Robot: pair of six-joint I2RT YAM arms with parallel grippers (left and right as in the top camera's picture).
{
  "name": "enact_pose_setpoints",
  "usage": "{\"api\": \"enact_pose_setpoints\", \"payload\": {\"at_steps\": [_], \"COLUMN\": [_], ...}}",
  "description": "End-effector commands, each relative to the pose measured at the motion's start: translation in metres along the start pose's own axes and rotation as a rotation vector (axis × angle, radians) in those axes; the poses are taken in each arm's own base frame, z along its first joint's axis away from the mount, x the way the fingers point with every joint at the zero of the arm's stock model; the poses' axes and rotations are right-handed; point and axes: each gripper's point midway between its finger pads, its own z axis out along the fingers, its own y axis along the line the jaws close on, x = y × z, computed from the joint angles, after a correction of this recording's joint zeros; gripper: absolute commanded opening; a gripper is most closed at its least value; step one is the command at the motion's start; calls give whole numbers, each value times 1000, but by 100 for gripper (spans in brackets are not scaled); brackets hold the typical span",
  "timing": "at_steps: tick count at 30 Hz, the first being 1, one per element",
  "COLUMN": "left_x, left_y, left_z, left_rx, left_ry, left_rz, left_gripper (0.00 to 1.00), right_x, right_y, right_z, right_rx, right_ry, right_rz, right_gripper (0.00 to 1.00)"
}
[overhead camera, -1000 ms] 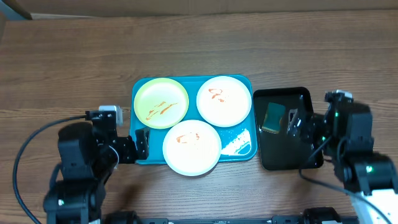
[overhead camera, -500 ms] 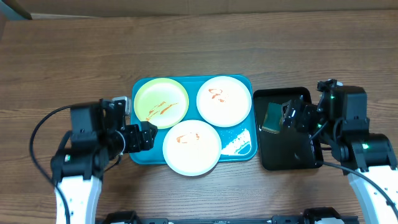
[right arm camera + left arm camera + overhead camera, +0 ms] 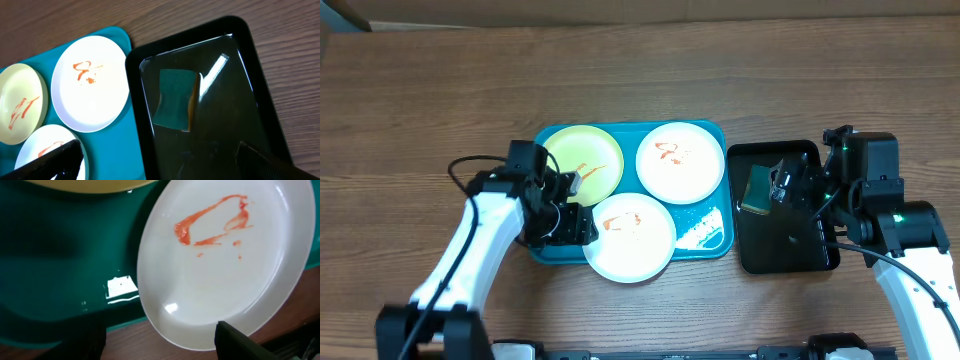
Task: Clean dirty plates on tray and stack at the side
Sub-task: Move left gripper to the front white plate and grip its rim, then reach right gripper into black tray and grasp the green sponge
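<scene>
At the tray (image 3: 718, 212) front edge, left gripper (image 3: 585, 228) sits spread apart above a white plate (image 3: 630, 238) rim, not yet touching it. Right gripper (image 3: 783, 186) hangs wide apart by the sponge (image 3: 758, 190).

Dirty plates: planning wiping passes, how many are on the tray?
3, none hidden: yellow-green plate rear left on the tray, rear white plate beside it, front white plate centre.

We log the left arm as swung in from the table beside the tray (image 3: 712, 214); it now reaches over the tray's left end. We log the left gripper (image 3: 582, 226) as moved from the tray's left edge to the near-left rim of the front white plate (image 3: 629, 236). We log the right gripper (image 3: 782, 186) as shifted slightly left over the black tray (image 3: 790, 250), toward the sponge (image 3: 758, 190).
</scene>
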Motion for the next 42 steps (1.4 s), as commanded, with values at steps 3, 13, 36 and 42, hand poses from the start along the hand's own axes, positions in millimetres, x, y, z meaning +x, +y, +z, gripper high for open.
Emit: {"api": "enact_pose_setpoints", "payload": {"at_steps": [3,13,36,42], "left_x": [0,-3,-8,-8], "left_y": [10,16,6,12], "left_z": [20,40,46,46], "left_rx": [-24,-23,-32,-68], "left_ry": [85,126,106,104], "left_rz": [-15,-30,28,1], "left_gripper": [65,32,7,4], "right_x": [-10,-10,-10,-10], "right_y": [4,4,4,4], "right_z": [-6,-6,-6,-6], "right_rx": [-15,-15,-15,-14], "right_ry": [-30,-30,-30,-30], "right_rz": [0,0,0,0], "right_gripper": [100,100,100,100]}}
